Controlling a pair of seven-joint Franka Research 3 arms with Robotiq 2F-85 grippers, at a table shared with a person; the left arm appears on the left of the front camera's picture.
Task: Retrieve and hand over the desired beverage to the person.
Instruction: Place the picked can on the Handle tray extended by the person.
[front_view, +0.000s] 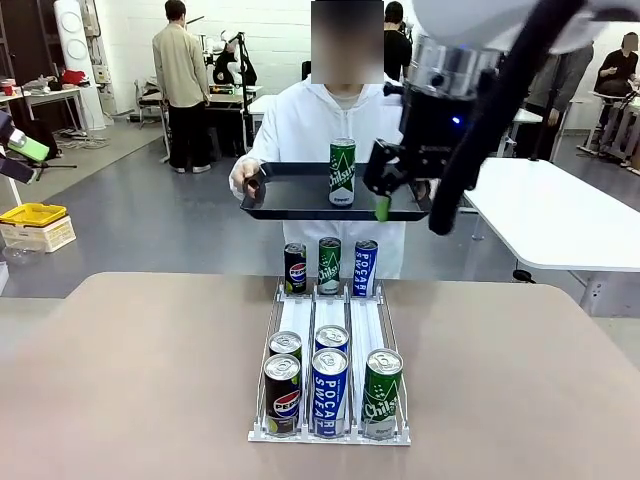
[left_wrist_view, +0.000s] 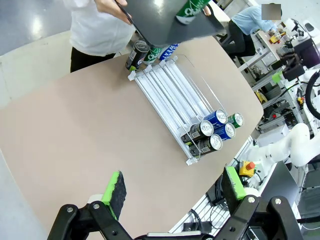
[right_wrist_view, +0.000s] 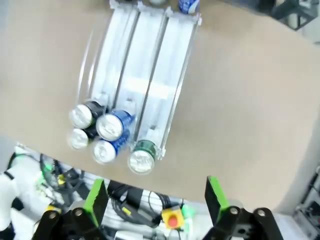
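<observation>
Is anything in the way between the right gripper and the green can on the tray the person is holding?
Nothing visible. The right gripper hangs open high over the rack; the green can stands upright on the black tray the person holds past the table's far edge. The rack's cans sit lower.

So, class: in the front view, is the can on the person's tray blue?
No, the can standing upright on the black tray is green with white lettering.
</observation>
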